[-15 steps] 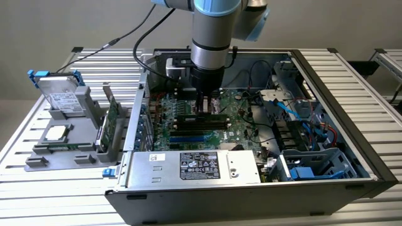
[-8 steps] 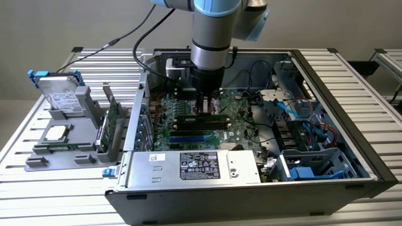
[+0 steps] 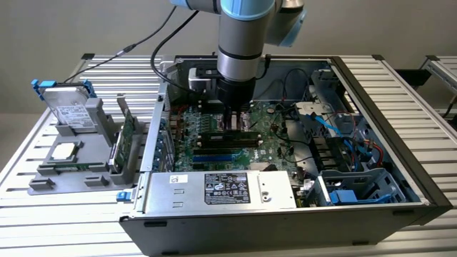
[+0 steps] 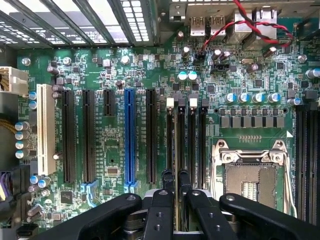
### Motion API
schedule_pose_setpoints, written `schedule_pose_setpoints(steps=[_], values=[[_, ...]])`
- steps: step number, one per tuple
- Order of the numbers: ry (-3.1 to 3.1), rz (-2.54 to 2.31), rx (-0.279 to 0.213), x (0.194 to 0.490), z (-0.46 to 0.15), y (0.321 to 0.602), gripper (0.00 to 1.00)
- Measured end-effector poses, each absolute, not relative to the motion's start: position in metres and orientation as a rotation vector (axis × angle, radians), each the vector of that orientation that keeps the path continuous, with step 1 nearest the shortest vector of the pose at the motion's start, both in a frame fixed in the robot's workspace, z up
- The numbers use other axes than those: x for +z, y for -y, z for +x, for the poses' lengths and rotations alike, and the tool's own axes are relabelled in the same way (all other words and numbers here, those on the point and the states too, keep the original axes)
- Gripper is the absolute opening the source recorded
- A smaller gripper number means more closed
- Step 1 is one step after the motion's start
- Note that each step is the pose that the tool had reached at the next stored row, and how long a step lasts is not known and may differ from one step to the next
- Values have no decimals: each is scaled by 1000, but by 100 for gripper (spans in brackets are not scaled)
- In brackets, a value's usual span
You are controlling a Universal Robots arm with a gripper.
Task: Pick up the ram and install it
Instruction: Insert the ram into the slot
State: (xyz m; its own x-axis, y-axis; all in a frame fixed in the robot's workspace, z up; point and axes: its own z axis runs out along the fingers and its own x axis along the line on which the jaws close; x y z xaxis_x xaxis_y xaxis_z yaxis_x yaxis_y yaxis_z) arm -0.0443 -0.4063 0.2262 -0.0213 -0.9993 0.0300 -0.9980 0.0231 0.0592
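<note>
At the exterior view's left, on the slatted table (image 3: 57, 225), a grey fixture (image 3: 43, 184) carries a silver hard drive (image 3: 71, 110) with a white label. A green expansion card (image 3: 128, 136) stands on edge at the fixture's side nearest the computer case (image 3: 286, 235).

Centre: the case lies open, its motherboard (image 3: 271, 144) facing up. The arm (image 3: 243, 48) descends vertically into the case. The gripper (image 3: 234, 126) is just above the board, over the memory slots.

The ram (image 3: 228, 136) stands on edge directly beneath the gripper, its row of dark chips towards the camera and its long side parallel to the neighbouring slots. Whether it is fully seated cannot be told. In front of it, a metal power supply (image 3: 221, 188) with a printed label spans the near wall of the case.

Right: blue cables (image 3: 332, 126) run down to a drive cage (image 3: 357, 187) in the near corner.

Wrist view: the gripper (image 4: 176, 175) straddles the ram (image 4: 181, 140). Its two black fingers (image 4: 166, 182) are drawn close together, one on each face, clamping the stick. The ram lies along the second of four parallel memory slots. These slots sit between a blue expansion slot (image 4: 129, 135) and the open processor socket (image 4: 250, 180).
</note>
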Motion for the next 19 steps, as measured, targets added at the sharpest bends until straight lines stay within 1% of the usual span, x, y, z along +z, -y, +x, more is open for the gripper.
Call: schedule_pose_setpoints(steps=[19], values=[[2210,2150,-27,220,-44,407,16]])
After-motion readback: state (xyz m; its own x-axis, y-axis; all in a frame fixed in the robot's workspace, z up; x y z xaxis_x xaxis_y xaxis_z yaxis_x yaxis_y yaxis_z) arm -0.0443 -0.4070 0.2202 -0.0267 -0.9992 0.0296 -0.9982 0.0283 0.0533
